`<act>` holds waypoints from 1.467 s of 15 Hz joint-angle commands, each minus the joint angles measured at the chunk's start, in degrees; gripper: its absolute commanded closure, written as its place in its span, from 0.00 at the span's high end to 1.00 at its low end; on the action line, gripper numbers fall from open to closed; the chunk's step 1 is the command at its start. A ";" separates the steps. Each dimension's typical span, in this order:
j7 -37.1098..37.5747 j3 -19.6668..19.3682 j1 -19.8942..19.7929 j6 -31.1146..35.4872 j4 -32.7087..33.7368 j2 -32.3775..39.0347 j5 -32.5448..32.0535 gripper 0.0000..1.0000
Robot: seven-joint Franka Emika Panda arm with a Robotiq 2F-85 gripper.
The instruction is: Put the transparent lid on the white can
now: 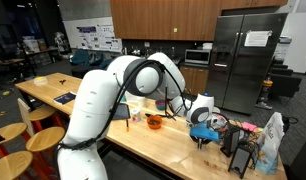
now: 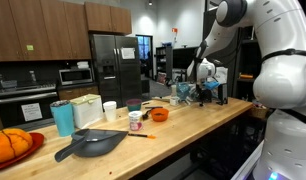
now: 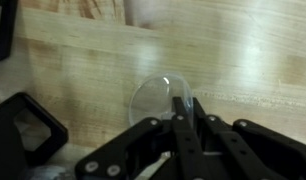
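Note:
In the wrist view my gripper (image 3: 186,110) is shut on the rim of the transparent lid (image 3: 156,100), a clear round disc held just above the wooden counter. In both exterior views the gripper (image 1: 201,133) (image 2: 200,93) hangs low over the far end of the counter, beyond the orange bowl (image 1: 154,121) (image 2: 159,114). The white can (image 2: 110,110) stands upright further along the counter, past the bowl and well away from the gripper. It also shows in an exterior view (image 1: 134,105). The lid is too small to make out in the exterior views.
A blue cup (image 2: 61,117), a white container (image 2: 86,110) and a black pan (image 2: 88,145) sit near the can. An orange pumpkin on a red plate (image 2: 8,146) is at the counter's end. Bags and black gear (image 1: 255,145) crowd the end near the gripper.

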 commanded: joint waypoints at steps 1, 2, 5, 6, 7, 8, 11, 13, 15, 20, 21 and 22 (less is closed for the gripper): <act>1.70 -0.58 2.08 -4.37 -1.11 -3.38 -2.97 0.02; 1.60 -0.39 2.42 -4.73 -1.55 -4.44 -3.22 0.02; 0.69 -0.01 3.68 -3.89 -2.85 -8.04 -4.05 0.02; 0.51 0.01 4.11 -3.32 -2.98 -8.76 -4.27 0.02; -0.15 0.27 4.25 -3.75 -2.62 -9.26 -3.69 0.02; -0.82 0.57 4.36 -4.00 -2.74 -9.96 -2.90 0.02; -2.34 0.98 4.76 -4.78 -2.11 -10.97 -1.66 0.02; -6.07 2.05 4.26 -6.78 -1.33 -10.98 1.18 0.02; -10.40 3.04 4.11 -9.24 -0.33 -10.67 5.56 0.02; -15.33 4.65 5.91 -15.36 1.78 -10.16 10.78 0.02; -15.88 5.12 6.34 -17.07 2.25 -10.19 11.74 0.02; -16.37 5.75 6.88 -19.23 3.15 -10.03 12.90 0.02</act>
